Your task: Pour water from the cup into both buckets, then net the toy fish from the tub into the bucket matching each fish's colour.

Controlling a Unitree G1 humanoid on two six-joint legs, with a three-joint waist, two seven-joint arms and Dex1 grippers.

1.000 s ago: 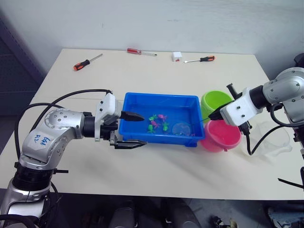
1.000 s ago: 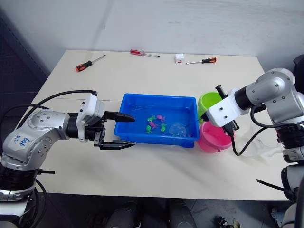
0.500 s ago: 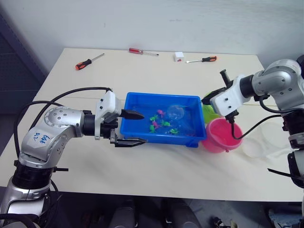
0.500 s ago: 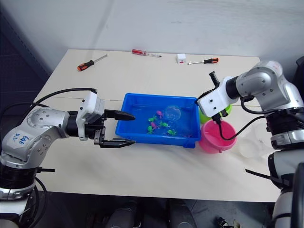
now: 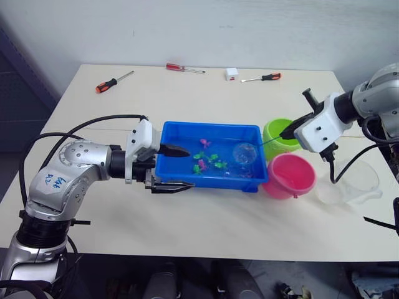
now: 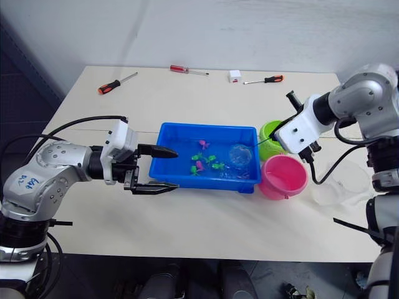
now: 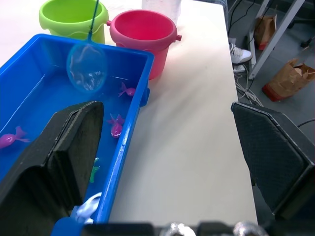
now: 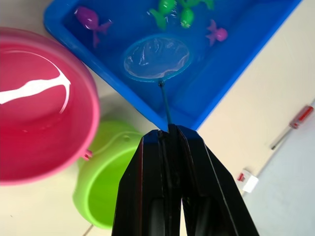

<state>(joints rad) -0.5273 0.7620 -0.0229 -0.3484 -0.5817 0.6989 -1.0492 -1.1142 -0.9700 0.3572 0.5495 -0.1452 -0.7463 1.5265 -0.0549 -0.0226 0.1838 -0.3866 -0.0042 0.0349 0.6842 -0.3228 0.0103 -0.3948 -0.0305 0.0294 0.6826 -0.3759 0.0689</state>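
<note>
the right pincer [image 8: 170, 135] grips the net [image 8: 156, 57] by its thin handle, hoop over the right end of the tub [image 5: 187, 171]. the left pincer [image 5: 171, 168] gapes wide across the tub's left wall; blue scrawl on that arm is unreadable. beige surface [image 5: 206, 218], white wall behind.

This looks like a robotics lab or test room. A plain cream rectangular desk [image 5: 187, 230] stands against a bare pale wall [image 5: 218, 28], laid out like a staged trial. Along its far edge lie loose hand tools: an orange-handled screwdriver [image 5: 113, 81] at far left, a red-handled screwdriver [image 5: 184, 68] beside it, and another orange-handled screwdriver [image 5: 262, 78] further right, next to a small white box [image 5: 232, 73]. The left wrist view shows a grey floor [image 7: 295, 105] past the desk with brown paper bags [image 7: 289, 78], metal frame legs [image 7: 268, 29] and trailing cables.
</note>
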